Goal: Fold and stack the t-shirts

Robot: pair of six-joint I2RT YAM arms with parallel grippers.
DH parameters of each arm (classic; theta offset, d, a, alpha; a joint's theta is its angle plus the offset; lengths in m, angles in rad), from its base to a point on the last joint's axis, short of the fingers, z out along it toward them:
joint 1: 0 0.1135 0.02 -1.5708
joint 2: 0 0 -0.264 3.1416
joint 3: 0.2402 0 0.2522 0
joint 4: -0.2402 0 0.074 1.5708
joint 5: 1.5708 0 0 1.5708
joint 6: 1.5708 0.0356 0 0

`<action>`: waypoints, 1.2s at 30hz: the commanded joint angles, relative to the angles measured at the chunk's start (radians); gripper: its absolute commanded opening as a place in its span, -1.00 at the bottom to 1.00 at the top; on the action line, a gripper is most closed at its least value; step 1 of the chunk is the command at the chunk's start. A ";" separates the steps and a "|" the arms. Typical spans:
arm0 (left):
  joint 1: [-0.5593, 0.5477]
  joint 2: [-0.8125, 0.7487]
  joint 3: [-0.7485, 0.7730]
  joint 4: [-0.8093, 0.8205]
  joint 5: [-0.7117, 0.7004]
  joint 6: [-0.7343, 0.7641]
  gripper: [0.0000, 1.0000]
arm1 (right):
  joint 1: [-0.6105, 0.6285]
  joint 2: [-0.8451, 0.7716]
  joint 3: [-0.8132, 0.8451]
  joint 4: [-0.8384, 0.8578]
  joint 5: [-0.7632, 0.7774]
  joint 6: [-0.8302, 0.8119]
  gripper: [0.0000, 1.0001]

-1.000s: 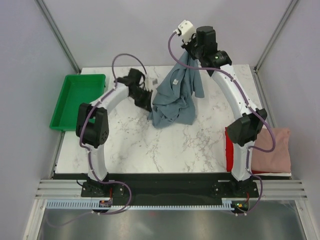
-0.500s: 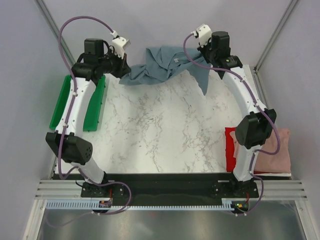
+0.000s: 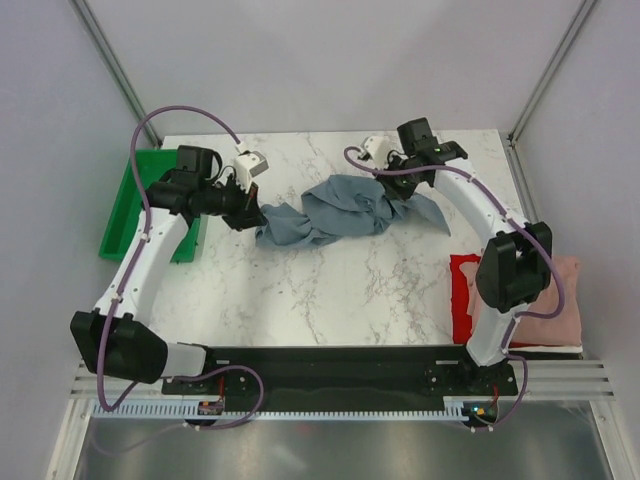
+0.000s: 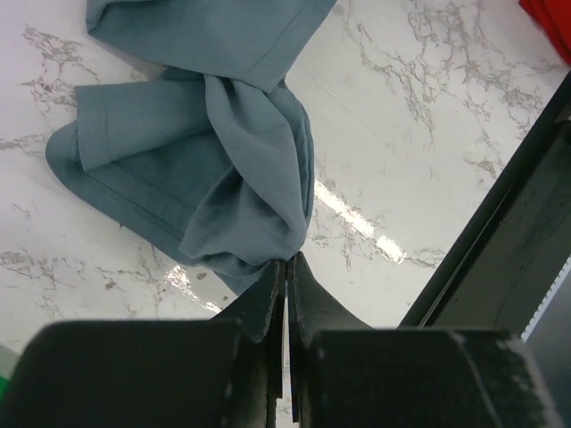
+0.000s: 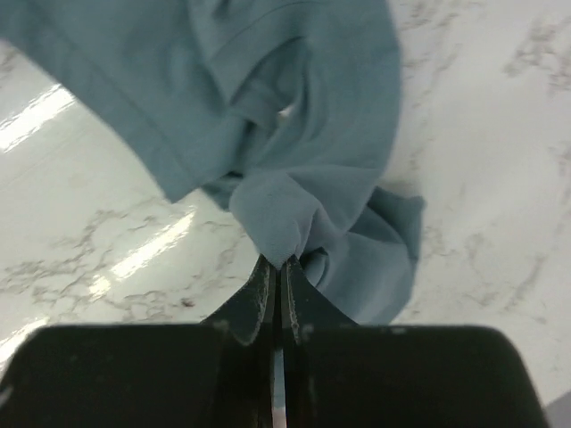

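Left jaws and right jaws are each clamped shut on a thin pinch of the large slate blue-grey soft cloth t-shirt, one at either end. The shirt is sagging twisted and bunched between them onto the far half of the white marbled bench. My worry is that with bites this slim, pulling apart could slip a corner free, or the twist could leave it spread crooked.
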 commanded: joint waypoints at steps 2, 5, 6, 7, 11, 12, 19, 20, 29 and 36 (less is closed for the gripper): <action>-0.001 -0.014 0.014 -0.001 0.047 0.053 -0.95 | 0.051 0.010 0.019 -0.094 -0.064 -0.066 -1.00; -0.001 0.018 0.046 0.000 0.050 0.046 -0.95 | 0.051 0.066 0.100 -0.125 -0.026 -0.106 -1.00; -0.001 0.020 0.057 -0.001 0.049 0.046 -0.95 | 0.052 0.083 0.124 -0.151 -0.024 -0.156 -0.96; -0.001 0.021 0.060 -0.001 0.047 0.051 -0.89 | 0.057 0.129 0.153 -0.233 -0.021 -0.172 -0.59; 0.000 0.021 0.083 -0.001 0.011 0.056 -0.42 | 0.060 0.244 0.363 -0.531 -0.160 -0.200 -0.06; 0.002 0.021 0.091 0.000 0.006 0.060 -0.39 | 0.051 0.251 0.378 -0.556 -0.243 -0.138 -0.03; 0.000 0.073 0.140 0.030 0.030 0.031 -0.35 | -0.144 0.232 0.303 -0.430 -0.321 0.159 0.04; 0.002 0.081 0.151 0.033 0.034 0.030 -0.35 | -0.162 0.229 0.251 -0.421 -0.290 0.162 0.02; 0.000 0.138 0.178 0.072 0.046 -0.027 -0.32 | -0.234 0.263 0.111 -0.318 -0.026 0.213 -0.08; 0.000 0.144 0.169 0.089 0.034 -0.046 -0.30 | -0.280 0.297 0.092 -0.251 0.086 0.217 -0.08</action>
